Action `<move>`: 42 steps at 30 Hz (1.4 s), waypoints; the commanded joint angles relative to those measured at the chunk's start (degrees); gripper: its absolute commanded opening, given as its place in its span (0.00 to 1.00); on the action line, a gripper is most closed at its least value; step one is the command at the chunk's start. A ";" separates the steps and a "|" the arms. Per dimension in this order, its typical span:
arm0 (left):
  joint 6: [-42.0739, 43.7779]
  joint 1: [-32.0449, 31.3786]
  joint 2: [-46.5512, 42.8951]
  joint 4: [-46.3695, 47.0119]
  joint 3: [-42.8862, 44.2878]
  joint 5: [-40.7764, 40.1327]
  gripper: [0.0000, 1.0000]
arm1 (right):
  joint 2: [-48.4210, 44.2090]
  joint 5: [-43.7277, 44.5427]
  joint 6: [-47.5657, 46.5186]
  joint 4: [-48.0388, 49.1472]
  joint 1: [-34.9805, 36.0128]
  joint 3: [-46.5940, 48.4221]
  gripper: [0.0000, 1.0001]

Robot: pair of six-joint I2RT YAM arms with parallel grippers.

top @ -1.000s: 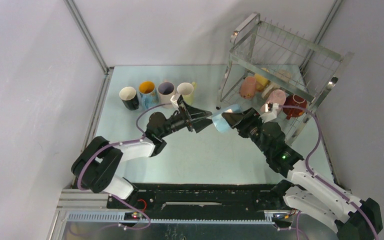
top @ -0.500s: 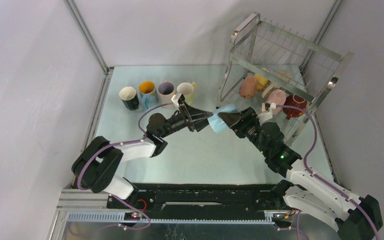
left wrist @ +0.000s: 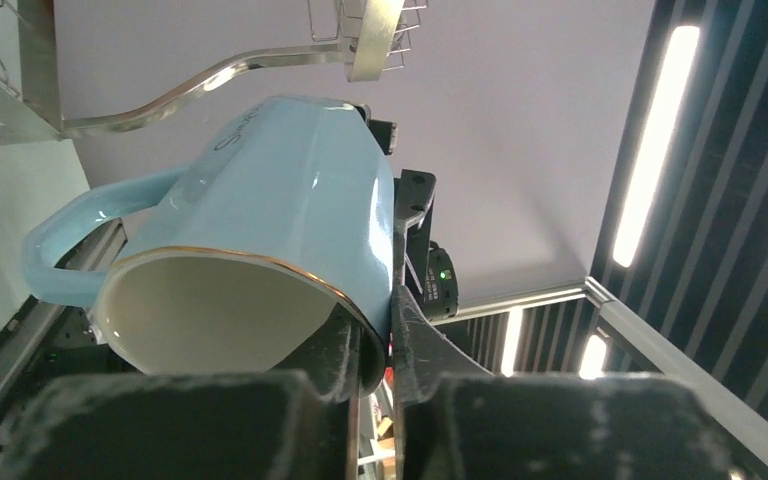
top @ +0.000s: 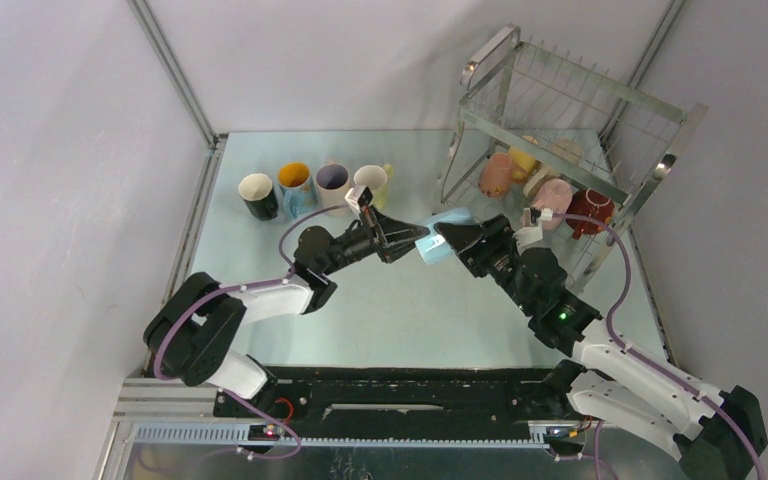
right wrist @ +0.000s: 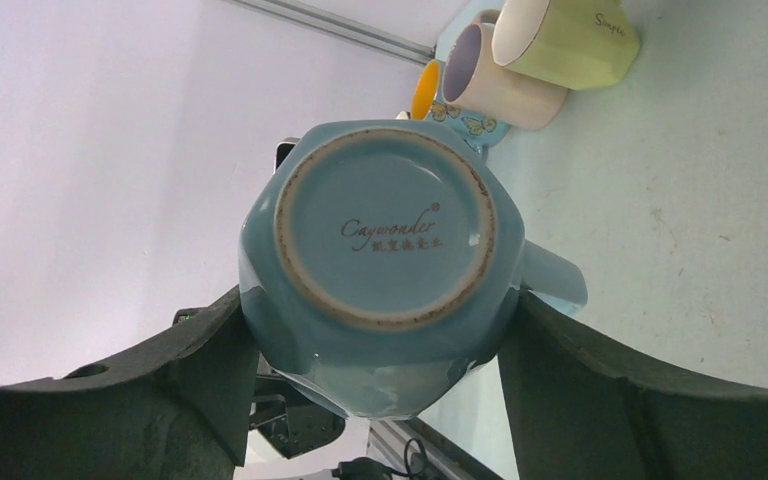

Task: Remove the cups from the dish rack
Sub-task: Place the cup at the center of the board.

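The left hand (left wrist: 385,345), half open a second ago, now pinches the gold-edged rim of the blue mug (left wrist: 270,220), one finger inside and one outside. The right hand (right wrist: 375,330), spread wide, clamps the mug's glossy faceted sides. The mug hangs over bare table (top: 410,310), between four mugs (top: 315,185) rowed far left and the chrome wire rack (top: 570,100), whose lower tier carries other mugs (top: 550,190).
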 commanded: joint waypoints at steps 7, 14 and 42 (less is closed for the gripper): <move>0.47 -0.24 -1.55 3.57 3.52 -0.21 0.00 | -1.46 2.94 0.42 5.73 2.87 2.79 0.25; 1.30 -0.16 -3.02 2.94 4.24 -1.37 0.00 | -2.07 2.30 -0.84 5.18 3.26 2.77 0.82; 3.65 5.91 -9.29 -0.96 3.00 -8.14 0.00 | -2.88 0.50 -2.06 4.67 5.63 2.77 1.00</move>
